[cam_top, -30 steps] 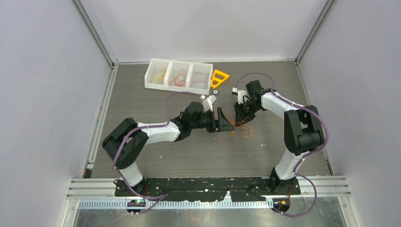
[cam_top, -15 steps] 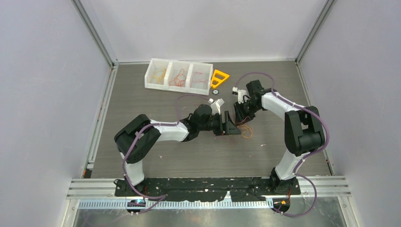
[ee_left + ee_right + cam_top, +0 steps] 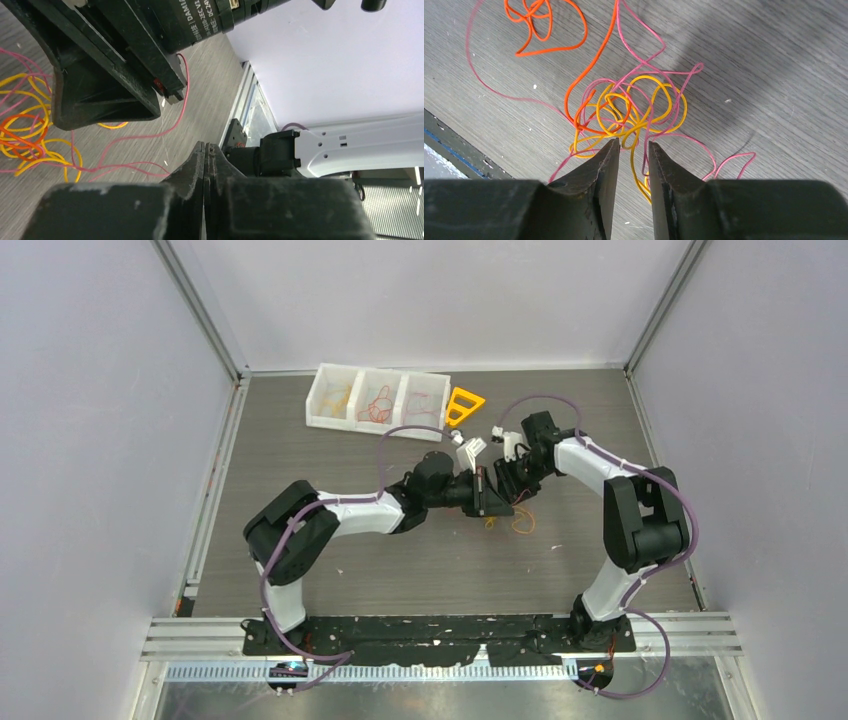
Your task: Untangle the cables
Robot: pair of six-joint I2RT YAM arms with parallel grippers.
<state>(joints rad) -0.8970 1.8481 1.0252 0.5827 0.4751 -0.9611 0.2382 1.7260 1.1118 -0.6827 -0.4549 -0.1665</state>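
The cables (image 3: 634,107) are thin curly orange, yellow and pink strands tangled in a small clump on the grey table. In the top view the cables (image 3: 521,523) lie just in front of both grippers. My right gripper (image 3: 631,145) hovers over the clump with its jaws a little apart. A yellow strand runs through the gap, ungripped. My left gripper (image 3: 205,145) is shut, with nothing visible between its fingers. A pink strand (image 3: 125,167) passes just left of it. In the left wrist view the cables (image 3: 30,130) lie under the right gripper (image 3: 105,90). The left gripper (image 3: 497,504) nearly touches the right gripper (image 3: 512,483).
A white three-compartment tray (image 3: 325,421) at the back holds sorted strands. An orange-yellow plastic triangle (image 3: 464,405) lies right of it. A loose orange strand (image 3: 536,25) lies apart from the clump. Walls enclose the table on three sides.
My left arm has reached right towards the right gripper and its jaws have shut. The right gripper's jaws have opened a little; the right arm stays put.
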